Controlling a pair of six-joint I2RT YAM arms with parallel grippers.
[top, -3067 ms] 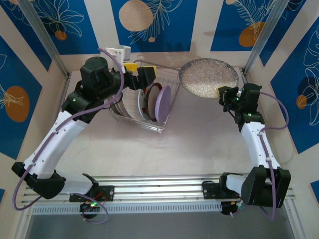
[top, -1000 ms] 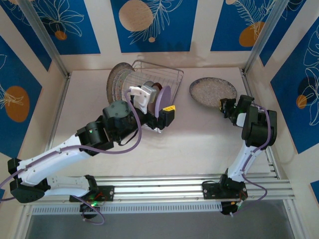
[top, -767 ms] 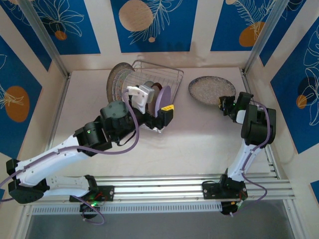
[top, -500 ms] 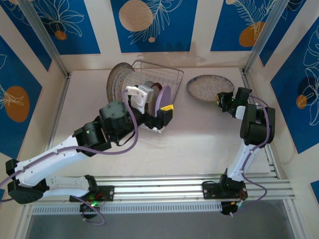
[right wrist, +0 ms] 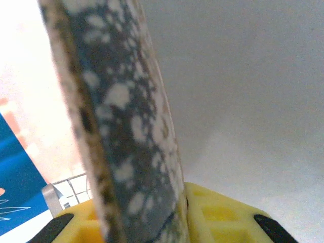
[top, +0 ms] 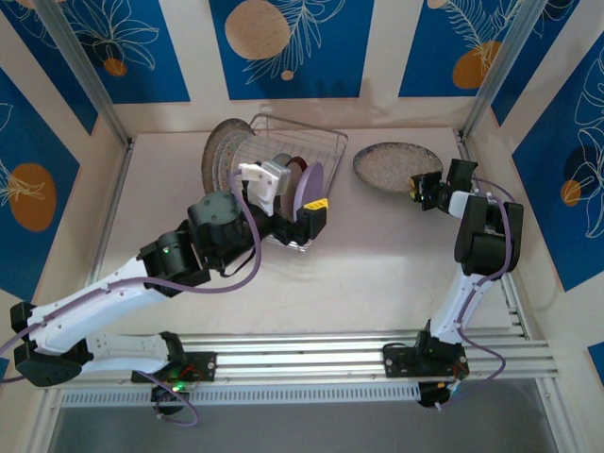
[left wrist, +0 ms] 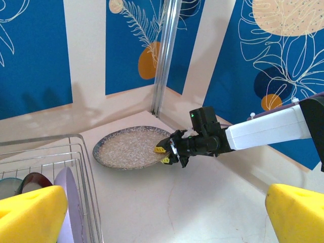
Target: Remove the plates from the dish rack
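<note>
Dish rack (top: 323, 142): one. Speckled plate (top: 392, 167) on the desk (top: 377, 264): one. Larger speckled plate (top: 223, 151) against the rack: one. Lilac plate (top: 310, 187): one. Others overlap, uncountable.

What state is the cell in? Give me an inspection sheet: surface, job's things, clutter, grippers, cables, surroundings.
Surface: pale table, no stains seen.
Job's things: dish rack at the back, holding a lilac plate and others on edge; a large grey plate stands at its left side; a speckled plate lies on the table to its right.
Clutter: nothing seen.
Grippers: left gripper open, by the rack's near corner; right gripper closed on the speckled plate's rim.
Cables: purple cables loop along both arms, no snag seen.
Surroundings: blue leaf-print walls, metal posts.
</note>
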